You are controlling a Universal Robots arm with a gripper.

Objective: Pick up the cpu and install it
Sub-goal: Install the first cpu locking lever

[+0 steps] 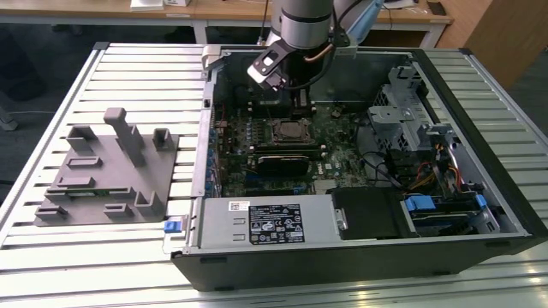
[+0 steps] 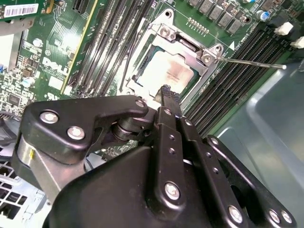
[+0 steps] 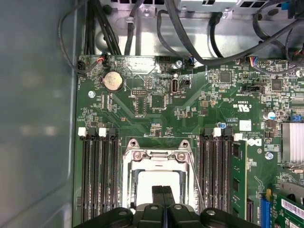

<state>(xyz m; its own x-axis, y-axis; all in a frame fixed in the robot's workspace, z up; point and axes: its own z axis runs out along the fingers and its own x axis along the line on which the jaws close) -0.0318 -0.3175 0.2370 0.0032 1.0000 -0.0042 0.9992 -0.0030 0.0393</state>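
**Closed gripper poised over the seated cpu**

A slatted metal table [image 1: 128, 70] carries the work, with pale wooden desks [image 1: 231, 9] behind it. On the exterior view's left lies a grey fixture [image 1: 102, 179] with upright posts. An open computer case [image 1: 360, 256] lies on its side and takes up the middle and the exterior view's right. The arm [image 1: 304, 19] reaches down into the case toward its far end.

In both wrist views the cpu [image 3: 142, 187] [image 2: 168, 71] lies flat inside the metal socket frame [image 3: 159, 154] on the green motherboard [image 3: 156, 109], its silvery-white top facing up. Rows of black memory slots [image 3: 97, 175] run along both sides of the frame. In the second wrist view a thin metal lever [image 2: 251, 62] juts out from one corner of the frame.

The gripper [image 3: 163, 188] [image 2: 165, 90] hangs directly over the chip with its two black fingers pressed together — no gap shows between them and nothing is held. Whether the fingertips touch the cpu's top cannot be told.

Beyond the socket in the first wrist view sit a round coin battery [image 3: 113, 80] and a tangle of black cables [image 3: 190, 28] along the case wall. In the exterior view a flat black module [image 1: 287, 160] lies just beside the socket — on its near side.
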